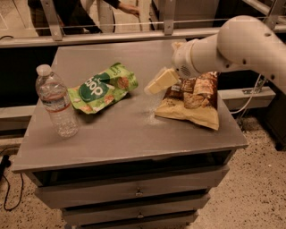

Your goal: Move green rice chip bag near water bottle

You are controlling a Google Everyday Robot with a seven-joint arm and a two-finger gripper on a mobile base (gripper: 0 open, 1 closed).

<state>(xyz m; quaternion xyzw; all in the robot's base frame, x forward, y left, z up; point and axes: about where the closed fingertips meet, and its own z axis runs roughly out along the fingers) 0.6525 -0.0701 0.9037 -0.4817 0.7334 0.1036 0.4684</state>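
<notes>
The green rice chip bag (103,88) lies flat on the grey table (134,134), left of centre, with its "pop" logo facing up. The water bottle (56,102) stands upright just to the bag's left, a small gap between them. My gripper (158,82) hangs above the table to the right of the bag, clear of it and holding nothing. The white arm (232,44) reaches in from the upper right.
A brown-and-yellow chip bag (194,100) lies on the right side of the table, partly under my arm. A metal rail (134,33) runs behind the table. Drawers (138,192) sit below the tabletop. A person (129,9) stands beyond the rail.
</notes>
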